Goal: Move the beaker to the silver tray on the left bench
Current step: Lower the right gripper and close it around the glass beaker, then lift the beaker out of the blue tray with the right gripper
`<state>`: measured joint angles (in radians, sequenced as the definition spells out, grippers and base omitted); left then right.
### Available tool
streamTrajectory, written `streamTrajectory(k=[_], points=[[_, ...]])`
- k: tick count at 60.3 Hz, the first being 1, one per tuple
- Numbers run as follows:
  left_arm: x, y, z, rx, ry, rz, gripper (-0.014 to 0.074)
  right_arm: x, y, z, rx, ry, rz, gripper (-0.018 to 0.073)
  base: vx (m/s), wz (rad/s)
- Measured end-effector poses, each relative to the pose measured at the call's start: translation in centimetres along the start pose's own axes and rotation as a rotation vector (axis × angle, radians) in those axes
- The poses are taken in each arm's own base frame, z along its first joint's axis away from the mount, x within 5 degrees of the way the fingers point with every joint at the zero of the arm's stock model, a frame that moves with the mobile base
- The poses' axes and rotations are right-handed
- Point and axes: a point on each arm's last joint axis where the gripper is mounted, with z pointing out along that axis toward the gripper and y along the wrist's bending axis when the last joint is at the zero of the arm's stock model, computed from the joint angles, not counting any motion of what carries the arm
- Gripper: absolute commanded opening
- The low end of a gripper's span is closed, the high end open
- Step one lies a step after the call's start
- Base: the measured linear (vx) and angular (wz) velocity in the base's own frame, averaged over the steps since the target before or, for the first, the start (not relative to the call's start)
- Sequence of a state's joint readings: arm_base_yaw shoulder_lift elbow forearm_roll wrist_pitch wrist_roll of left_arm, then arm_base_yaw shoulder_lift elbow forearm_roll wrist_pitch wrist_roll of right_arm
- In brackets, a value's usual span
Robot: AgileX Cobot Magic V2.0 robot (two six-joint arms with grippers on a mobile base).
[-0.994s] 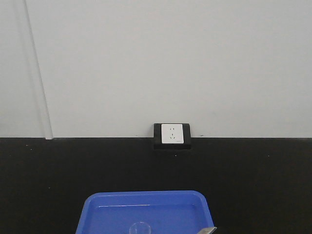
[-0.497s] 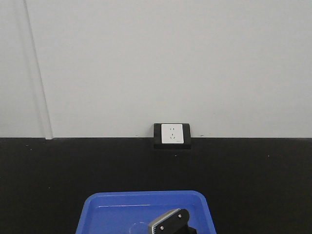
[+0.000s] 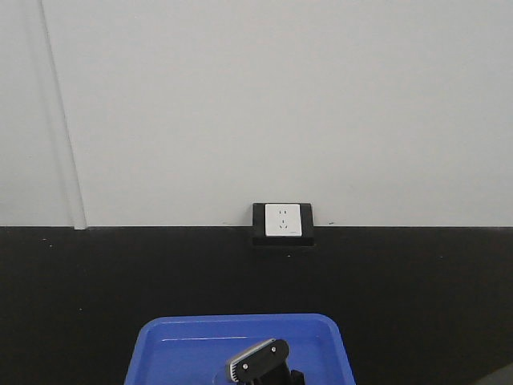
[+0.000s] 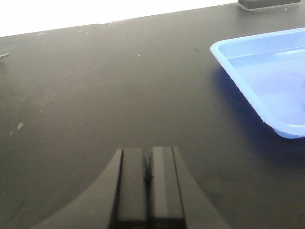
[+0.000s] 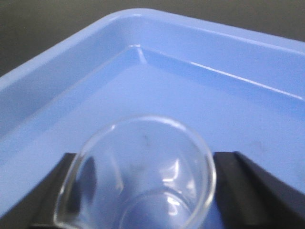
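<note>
The small clear glass beaker (image 5: 143,176) stands upright in the blue plastic tray (image 5: 71,71). My right gripper (image 5: 145,160) is open, with one black finger on each side of the beaker and close to its wall. In the front view only the right arm's wrist (image 3: 258,362) shows, over the blue tray (image 3: 176,345), and it hides the beaker. My left gripper (image 4: 148,157) is shut and empty, low over the black bench top (image 4: 95,86), left of the blue tray (image 4: 267,62). The silver tray is out of view.
A white wall socket in a black frame (image 3: 282,220) sits where the black worktop (image 3: 96,289) meets the white wall. The blue tray's raised rim surrounds the beaker on the far and left sides.
My right arm has come in from the lower right over the blue tray and moved left. It now covers the beaker in the front view. The left side shows no earlier frame.
</note>
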<state>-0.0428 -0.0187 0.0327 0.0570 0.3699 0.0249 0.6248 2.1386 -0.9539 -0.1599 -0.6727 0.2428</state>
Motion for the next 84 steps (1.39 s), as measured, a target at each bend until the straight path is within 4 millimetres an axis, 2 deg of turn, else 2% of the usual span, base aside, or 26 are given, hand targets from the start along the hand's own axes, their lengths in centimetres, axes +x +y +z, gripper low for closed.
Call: streamTrajectory(k=[9, 17, 25, 38, 44, 49, 55, 65, 77, 84], points=[[0.0, 0.0, 0.0, 0.000, 0.000, 0.000, 0.0001, -0.1, -0.1, 0.0, 0.014, -0.005, 0.017, -0.0016, 0.00, 0.00], [0.0, 0.0, 0.0, 0.000, 0.000, 0.000, 0.0001, -1.3, 0.0, -0.7, 0.029, 0.013, 0.021, -0.0016, 0.00, 0.00], [0.0, 0.0, 0.0, 0.000, 0.000, 0.000, 0.0001, -4.1, 0.3, -2.6, 0.051, 0.051, 0.014, -0.0015, 0.00, 0.00], [0.0, 0.0, 0.0, 0.000, 0.000, 0.000, 0.0001, -10.6, 1.4, -9.8, 0.107, 0.118, 0.006, -0.0014, 0.00, 0.00], [0.0, 0.0, 0.0, 0.000, 0.000, 0.000, 0.0001, -12.6, 1.8, -13.7, 0.123, 0.118, -0.014, -0.0014, 0.00, 0.00], [0.0, 0.0, 0.0, 0.000, 0.000, 0.000, 0.0001, -13.4, 2.2, -16.7, 0.128, 0.090, -0.038, -0.0014, 0.00, 0.00], [0.0, 0.0, 0.0, 0.000, 0.000, 0.000, 0.0001, -13.6, 2.5, -20.7, 0.127, 0.037, -0.053, -0.0014, 0.00, 0.00], [0.0, 0.0, 0.0, 0.000, 0.000, 0.000, 0.0001, -11.9, 2.8, -25.7, 0.133, 0.001, -0.058, -0.0014, 0.00, 0.00], [0.0, 0.0, 0.0, 0.000, 0.000, 0.000, 0.0001, -9.0, 2.7, -29.6, 0.141, -0.011, -0.058, -0.0014, 0.00, 0.00], [0.0, 0.0, 0.0, 0.000, 0.000, 0.000, 0.0001, -8.2, 2.8, -31.3, 0.137, -0.059, -0.060, -0.0014, 0.00, 0.00]])
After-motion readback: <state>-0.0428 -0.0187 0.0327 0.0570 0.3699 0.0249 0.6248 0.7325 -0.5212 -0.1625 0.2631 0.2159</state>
